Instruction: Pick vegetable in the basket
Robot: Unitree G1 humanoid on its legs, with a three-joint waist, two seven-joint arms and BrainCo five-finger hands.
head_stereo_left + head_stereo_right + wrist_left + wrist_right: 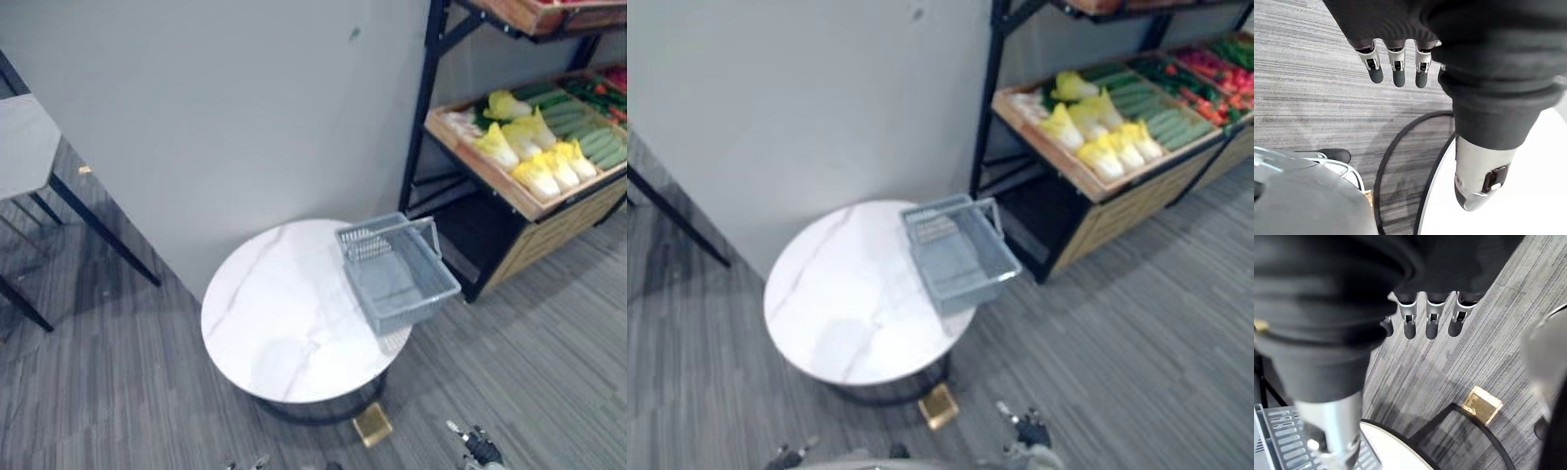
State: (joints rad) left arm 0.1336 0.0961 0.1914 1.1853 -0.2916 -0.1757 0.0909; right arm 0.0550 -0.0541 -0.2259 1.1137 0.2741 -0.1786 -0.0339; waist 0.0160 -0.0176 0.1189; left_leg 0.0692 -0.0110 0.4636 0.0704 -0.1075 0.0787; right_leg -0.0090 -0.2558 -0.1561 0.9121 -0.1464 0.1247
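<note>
grey basket (pixel 416 308) on round table (pixel 274 323), left hand (pixel 1396 68) fingers straight, right hand (pixel 1432 320) fingers straight, over floor (pixel 1312 73)

Head stereo pair: high, facing down, sharing round table (pixel 284 333) and basket (pixel 367 243) (slightly offset). Wrist cameras: very near, along left hand (pixel 1397 68) and right hand (pixel 1432 318), facing floor (pixel 1303 73) and table's edge.

basket (pixel 397 269) top open | black shelf post (pixel 421 108) between basket and vegetables (pixel 534 147)
</note>
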